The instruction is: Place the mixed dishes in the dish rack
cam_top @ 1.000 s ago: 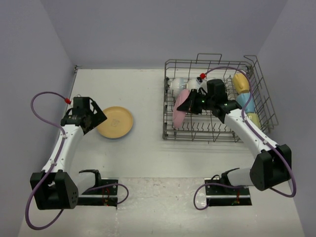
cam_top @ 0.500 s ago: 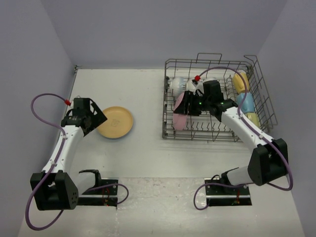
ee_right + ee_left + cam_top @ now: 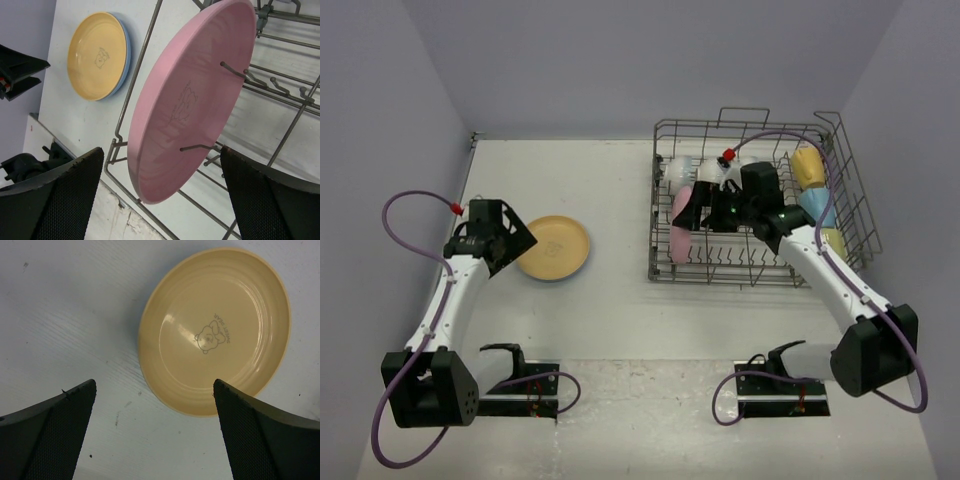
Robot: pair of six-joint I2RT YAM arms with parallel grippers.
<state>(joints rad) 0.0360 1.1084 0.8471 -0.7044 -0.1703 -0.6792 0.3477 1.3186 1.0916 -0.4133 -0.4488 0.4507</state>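
Note:
The pink plate (image 3: 190, 100) stands on edge among the tines at the left end of the dish rack (image 3: 720, 280), leaning on two tines. My right gripper (image 3: 161, 150) is open, its fingers wide on either side of the plate's lower rim, touching nothing. In the top view the right gripper (image 3: 703, 212) hovers inside the rack beside the pink plate (image 3: 679, 238). On the table the orange-yellow plate (image 3: 215, 330) lies on the blue plate (image 3: 126, 55). My left gripper (image 3: 154, 385) is open well above the orange-yellow plate's left edge.
White bowls (image 3: 677, 170) sit at the rack's back left. Along its right side stand a yellow mug (image 3: 807, 165), a light blue mug (image 3: 817, 205) and a pale yellow-green mug (image 3: 832, 240). Purple walls close in the table.
My right gripper has gone from shut to open and let go of the pink plate, which now stands in the rack. The left arm has not moved.

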